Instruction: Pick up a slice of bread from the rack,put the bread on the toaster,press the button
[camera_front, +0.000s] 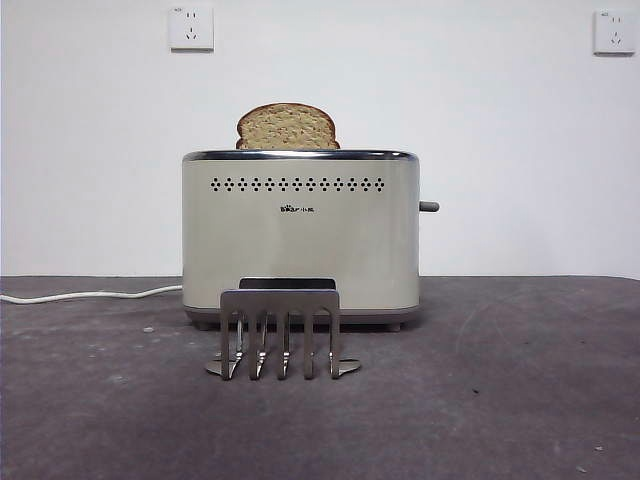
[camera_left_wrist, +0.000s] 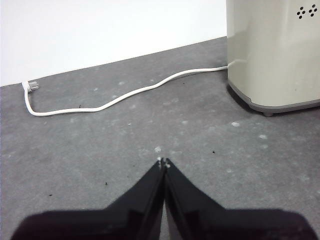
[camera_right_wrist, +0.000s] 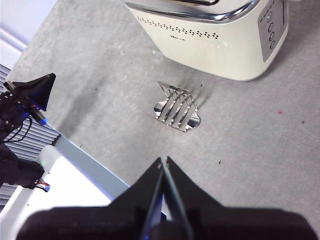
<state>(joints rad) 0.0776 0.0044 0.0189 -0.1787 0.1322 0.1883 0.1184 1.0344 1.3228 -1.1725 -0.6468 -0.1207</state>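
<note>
Front view: toaster (camera_front: 300, 235) stands square on the grey desk (camera_front: 520, 400), its chrome rim uppermost, a row of small dark holes and a small dark logo on the near face, and a lever (camera_front: 429, 207) projecting from one end. The slice of bread (camera_front: 287, 127) sits upright in the top slot, only its domed brown upper part showing above the rim. The rack (camera_front: 283, 335) stands just in front of the toaster with nothing between its prongs. A white cord (camera_front: 90, 295) runs from the toaster's base along the desk toward the side edge. Two wall sockets (camera_front: 191, 28) are mounted on the white wall behind. Neither arm appears in this view.

Left wrist view: left tool (camera_left_wrist: 163, 162) hangs above bare desk, its two black jaws pressed together at the tips and holding nothing. One lower corner of the toaster (camera_left_wrist: 272, 55) lies ahead, well apart, with the white cord (camera_left_wrist: 125, 95) trailing away to its plug (camera_left_wrist: 31, 86).

Right wrist view: right tool (camera_right_wrist: 163, 161) is raised high over the desk, jaws together and holding nothing. The rack (camera_right_wrist: 177, 106) lies well beyond the tips, the toaster (camera_right_wrist: 215, 40) beyond it, with round buttons (camera_right_wrist: 271, 30) visible on its end panel.
</note>
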